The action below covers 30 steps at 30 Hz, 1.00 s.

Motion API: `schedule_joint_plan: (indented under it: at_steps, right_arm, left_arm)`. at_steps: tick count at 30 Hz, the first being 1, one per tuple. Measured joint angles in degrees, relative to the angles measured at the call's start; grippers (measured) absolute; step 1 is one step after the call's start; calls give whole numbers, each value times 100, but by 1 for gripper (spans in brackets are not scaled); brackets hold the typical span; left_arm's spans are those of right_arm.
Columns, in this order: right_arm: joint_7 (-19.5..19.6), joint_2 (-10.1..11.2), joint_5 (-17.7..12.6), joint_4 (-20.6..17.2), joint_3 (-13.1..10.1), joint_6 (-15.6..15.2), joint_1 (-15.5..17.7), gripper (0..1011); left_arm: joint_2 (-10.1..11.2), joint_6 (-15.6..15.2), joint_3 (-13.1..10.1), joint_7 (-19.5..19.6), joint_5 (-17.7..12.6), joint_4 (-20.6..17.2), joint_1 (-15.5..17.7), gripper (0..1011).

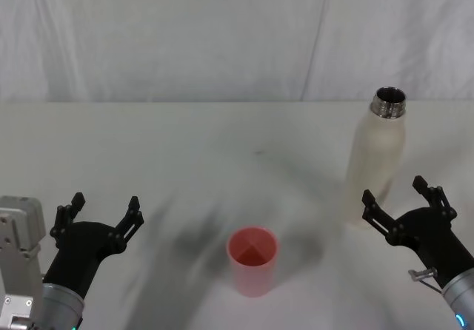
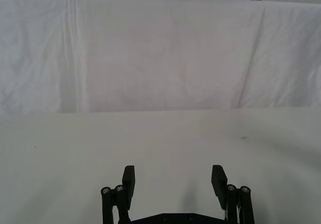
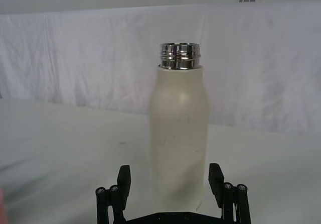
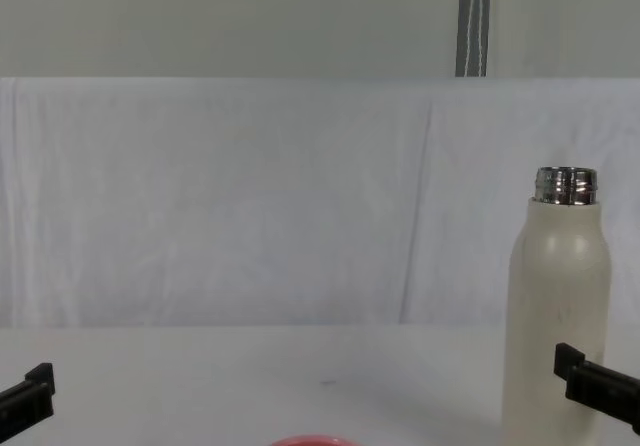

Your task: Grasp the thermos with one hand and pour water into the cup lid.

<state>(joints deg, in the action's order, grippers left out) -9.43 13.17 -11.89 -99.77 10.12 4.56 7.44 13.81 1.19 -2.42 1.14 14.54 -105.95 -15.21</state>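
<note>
With my right gripper (image 1: 404, 202) spread apart just short of the thermos (image 1: 376, 163), I should close squarely around its midsection, keeping it upright.

Your head cam looks down from above onto the table (image 1: 222, 145). Chest cam sits low, facing forward across it toward the white backdrop cloth (image 4: 250, 196). Each wrist cam peers out close between its own fingers, same way. Head, chest and right wrist all share the thermos (image 1: 376, 160).
</note>
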Motion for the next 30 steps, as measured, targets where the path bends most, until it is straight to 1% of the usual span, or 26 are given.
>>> schedule_joint_plan:
  at_steps: [4,30]
  right_arm:
    - [60,-88,130,-25,22,84,85,1001]
    - [36,-54,74,-12,16,49,46,1001]
  left_arm:
    - [0,0,0,0,0,0,0,1001]
    - [0,0,0,0,0,0,0,1001]
